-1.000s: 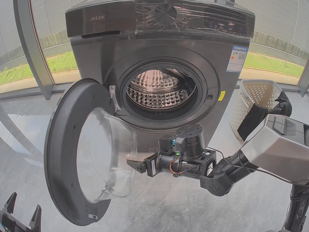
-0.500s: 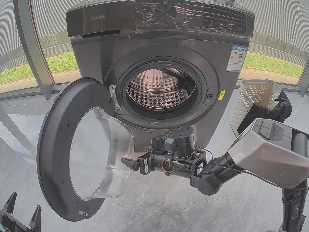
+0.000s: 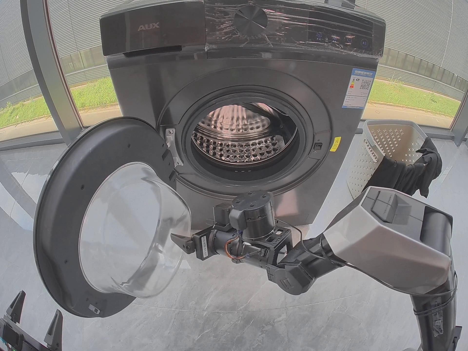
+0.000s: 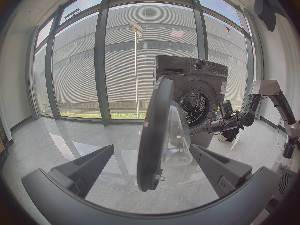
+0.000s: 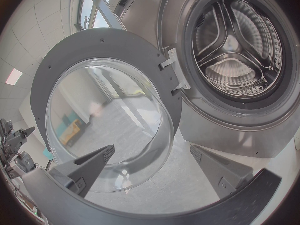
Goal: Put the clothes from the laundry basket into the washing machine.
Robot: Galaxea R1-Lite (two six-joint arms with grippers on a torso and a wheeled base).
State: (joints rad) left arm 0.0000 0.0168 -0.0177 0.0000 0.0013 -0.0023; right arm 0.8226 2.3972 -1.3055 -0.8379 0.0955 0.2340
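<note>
1. Polished grey stone floor (image 3: 234, 313) and tall windows (image 3: 424, 49) surround a dark grey front-loading washing machine (image 3: 146, 84). Its round door (image 3: 58, 196) stands wide open on the robot's left, and the perforated steel drum (image 3: 241, 140) looks empty.
2. Dark, crumpled clothes (image 3: 404, 174) drape over the rim of the white perforated plastic laundry basket (image 3: 373, 154), which sits on the floor to the right of the machine.
3. They will likely handle as light, limp fabric that sags and trails. A pinch on a raised fold near the rim seems the best hold, lifted high enough to clear the basket wall.
4. The right gripper (image 3: 183, 243) sits low before the machine, just beside the door's clear domed glass (image 3: 131, 230). Its jaws are spread and hold nothing; whether it touches the glass cannot be judged.
5. The left gripper (image 3: 36, 313) sits low at the left, its fingers apart and empty.
</note>
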